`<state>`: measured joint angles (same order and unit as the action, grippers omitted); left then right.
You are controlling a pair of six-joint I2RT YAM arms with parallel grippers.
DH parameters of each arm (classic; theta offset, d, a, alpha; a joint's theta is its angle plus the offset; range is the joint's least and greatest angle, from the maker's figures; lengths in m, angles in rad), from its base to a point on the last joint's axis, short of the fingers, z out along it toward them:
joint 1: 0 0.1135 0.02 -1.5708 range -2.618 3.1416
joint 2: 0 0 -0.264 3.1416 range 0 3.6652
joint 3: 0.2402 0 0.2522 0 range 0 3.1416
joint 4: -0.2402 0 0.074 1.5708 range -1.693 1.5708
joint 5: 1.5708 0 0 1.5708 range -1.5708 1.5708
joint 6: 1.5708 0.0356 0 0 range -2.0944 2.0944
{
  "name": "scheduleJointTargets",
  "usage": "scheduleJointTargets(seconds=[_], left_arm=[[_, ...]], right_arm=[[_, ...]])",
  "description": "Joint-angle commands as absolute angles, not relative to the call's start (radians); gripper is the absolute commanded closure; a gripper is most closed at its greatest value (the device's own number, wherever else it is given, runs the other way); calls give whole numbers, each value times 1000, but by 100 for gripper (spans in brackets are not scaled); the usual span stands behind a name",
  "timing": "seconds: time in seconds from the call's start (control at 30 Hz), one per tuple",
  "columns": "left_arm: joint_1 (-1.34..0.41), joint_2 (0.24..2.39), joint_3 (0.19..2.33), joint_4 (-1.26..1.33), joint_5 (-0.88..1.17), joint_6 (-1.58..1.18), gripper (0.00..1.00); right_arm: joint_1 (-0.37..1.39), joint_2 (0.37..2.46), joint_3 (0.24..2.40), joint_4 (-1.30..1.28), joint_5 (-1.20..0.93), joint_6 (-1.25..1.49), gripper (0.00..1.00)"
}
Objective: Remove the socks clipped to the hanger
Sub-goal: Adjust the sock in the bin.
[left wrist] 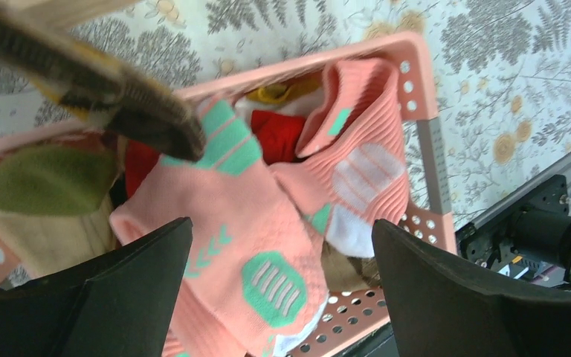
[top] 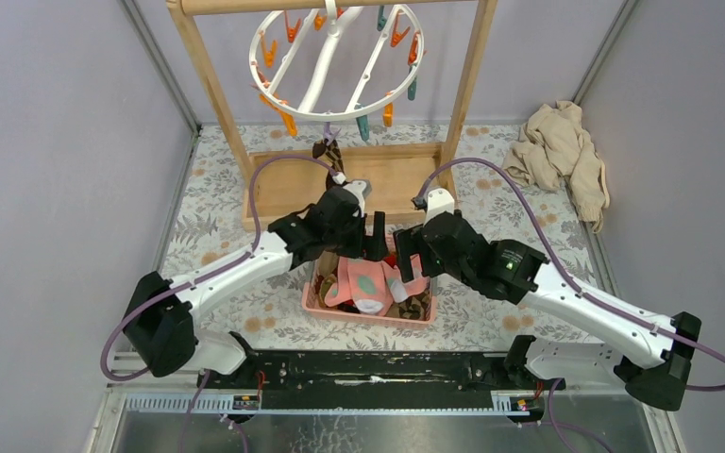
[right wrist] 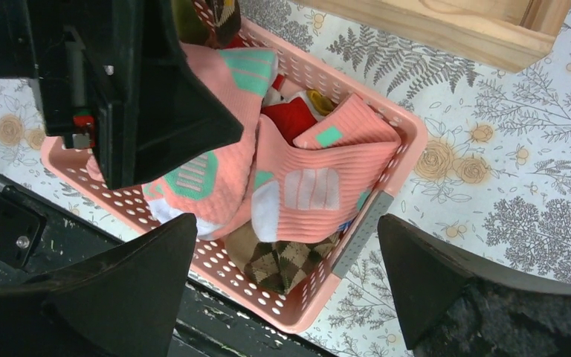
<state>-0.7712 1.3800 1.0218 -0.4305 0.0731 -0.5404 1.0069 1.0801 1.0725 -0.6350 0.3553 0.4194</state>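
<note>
Our left gripper (left wrist: 281,227) and right gripper (right wrist: 286,223) both gape empty over the basket (right wrist: 398,123); one clipped sock (top: 332,160) hangs lengthwise-down from the hanger (top: 324,80), just beyond our left gripper, the nearer one

Both arms crowd the air over the pink basket (top: 366,320): the left end effector (top: 374,247) and right end effector (top: 404,253) sit close together, jaws spread wide. Behind them the wooden rack (top: 283,193) fences in the hanger (top: 325,77), and its dangling sock (top: 330,157) hangs just over the left wrist. The bench (top: 215,200) offers passage on either side. A beige cloth heap (top: 563,151) blocks the far right corner.
</note>
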Motion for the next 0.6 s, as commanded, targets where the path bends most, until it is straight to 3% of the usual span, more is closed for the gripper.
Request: scheduleJointTargets(seconds=[0.0,0.23,0.57], left_arm=[[-765,1425,1092,-423,117,-491,2],[-765,1451,982,-296,99,-513,1],[-789,1210,793,-249,33,-609,2]], right_arm=[[987,1057,1099,-537,373,393,0],[983,959,995,-528,286,459,0],[983,724,895,-598,314,464,0]])
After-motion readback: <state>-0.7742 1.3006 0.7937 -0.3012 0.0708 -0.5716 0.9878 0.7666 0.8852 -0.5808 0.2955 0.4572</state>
